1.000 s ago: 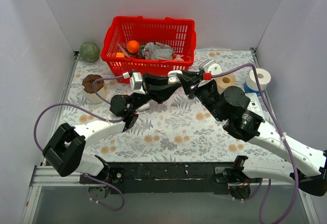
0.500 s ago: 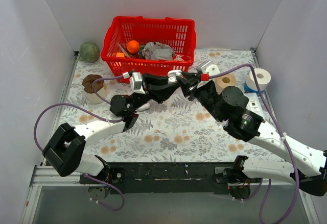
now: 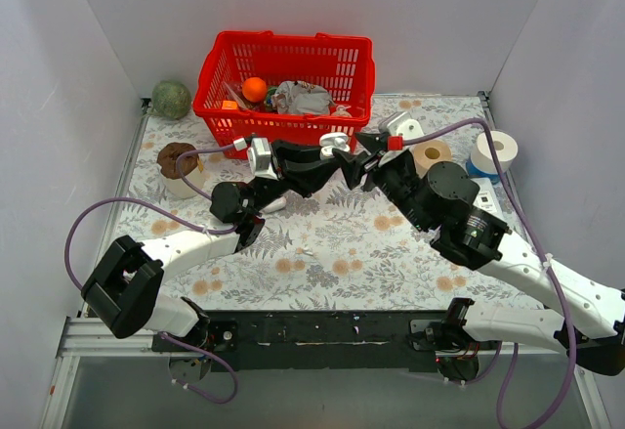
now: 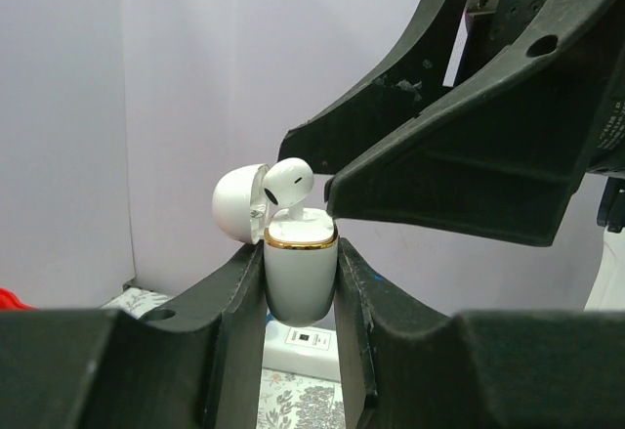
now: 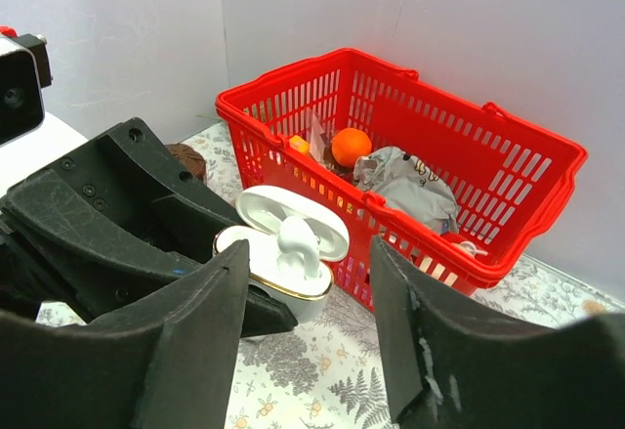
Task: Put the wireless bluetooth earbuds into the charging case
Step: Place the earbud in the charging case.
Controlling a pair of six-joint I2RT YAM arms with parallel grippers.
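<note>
My left gripper [image 4: 300, 265] is shut on a white charging case [image 4: 301, 278] with a gold rim and holds it upright in the air in front of the basket. The case's lid [image 4: 239, 202] is open. One white earbud [image 4: 289, 183] stands in the case, stem down and head above the rim. My right gripper [image 5: 308, 287] is open, with one finger on each side of the case [image 5: 278, 278] and earbud [image 5: 298, 241], touching neither. In the top view the case [image 3: 335, 142] sits between the two grippers. No other earbud shows.
A red basket [image 3: 283, 63] with an orange ball, a crumpled bag and other items stands at the back. A green ball [image 3: 171, 99] and a brown item on a cup [image 3: 178, 160] are at the left. Tape rolls [image 3: 431, 155] [image 3: 498, 148] and a white box [image 3: 488, 199] are at the right.
My right gripper has opened wider near the case. The left gripper has kept the case in place.
</note>
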